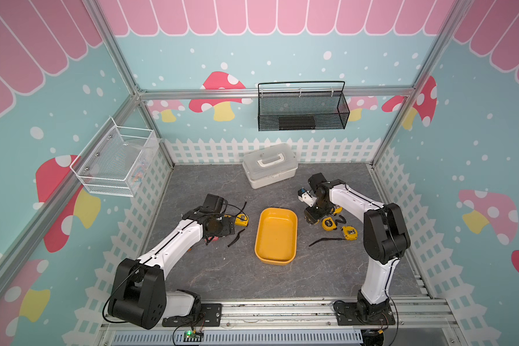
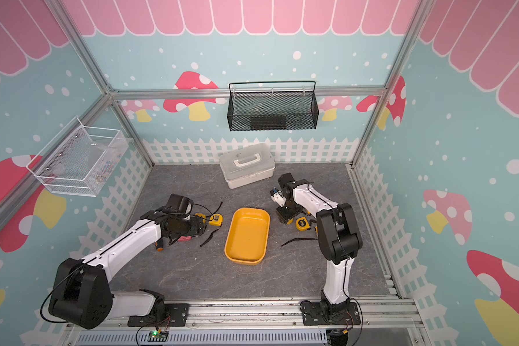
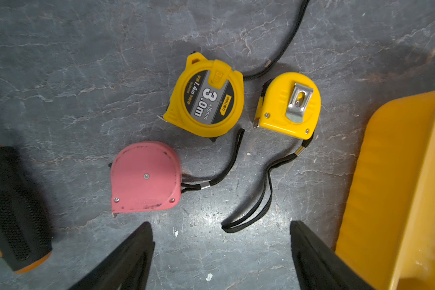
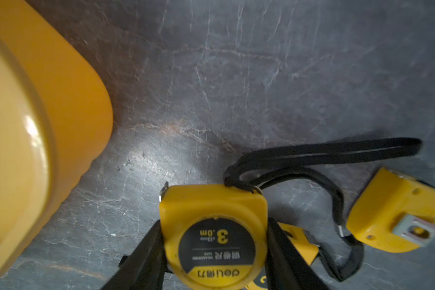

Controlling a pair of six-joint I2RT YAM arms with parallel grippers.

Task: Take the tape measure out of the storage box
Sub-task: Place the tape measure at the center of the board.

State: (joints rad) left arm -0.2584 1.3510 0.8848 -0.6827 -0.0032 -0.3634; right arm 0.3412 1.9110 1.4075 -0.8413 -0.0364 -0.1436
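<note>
tape measure (image 4: 212, 236), deli 3.0m lbl, clamped in right jaws, left jaws open

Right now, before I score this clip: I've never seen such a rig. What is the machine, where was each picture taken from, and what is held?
The machine is two robot arms, left arm and right arm, each ending in a two-finger gripper. Both top views look down on the whole table; each wrist view looks along one gripper. The left gripper is open above a pink tape measure, a yellow tape marked 3.0m and a clip-backed yellow tape. The right gripper is shut on a yellow tape measure, beside the empty orange-yellow storage box.
</note>
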